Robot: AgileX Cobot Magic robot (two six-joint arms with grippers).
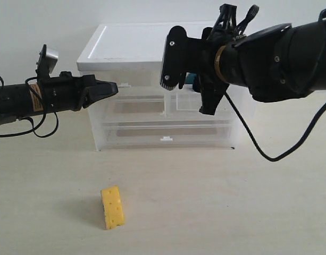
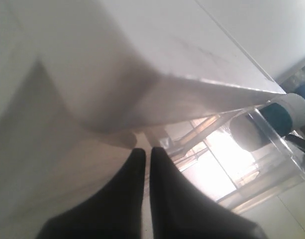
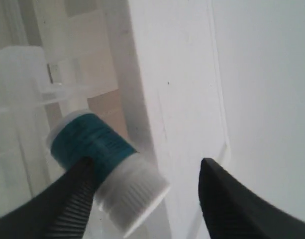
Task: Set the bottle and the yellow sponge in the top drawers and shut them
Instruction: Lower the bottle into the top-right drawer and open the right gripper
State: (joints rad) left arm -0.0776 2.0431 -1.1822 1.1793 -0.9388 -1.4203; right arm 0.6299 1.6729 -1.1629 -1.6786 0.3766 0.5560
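Bottle (image 3: 105, 164) appears in the open right-hand top drawer (image 1: 186, 102), right gripper (image 3: 146, 167) released near it; yellow sponge (image 1: 113, 207) lies on counter (image 1: 232, 202) at 6 o'clock of cabinet (image 1: 131, 48), left gripper (image 2: 144, 152) clenched empty; closing not yet done.

- Exterior view: bright, even, diffuse light with low contrast. The yellow sponge (image 1: 113, 207) throws a soft shadow to its left on the table (image 1: 232, 212).
- Left wrist view: hard glare burns through the clear plastic of the drawer unit (image 2: 192, 59), and the underside of its top lies in deep shade. The left gripper (image 2: 147, 152) is a blurred black silhouette. The bottle (image 2: 286, 112) looks soft.
- Right wrist view: the unit's white side is washed out. The right gripper (image 3: 146, 167), close to the lens, is out of focus, and the bottle's label is somewhat sharper.
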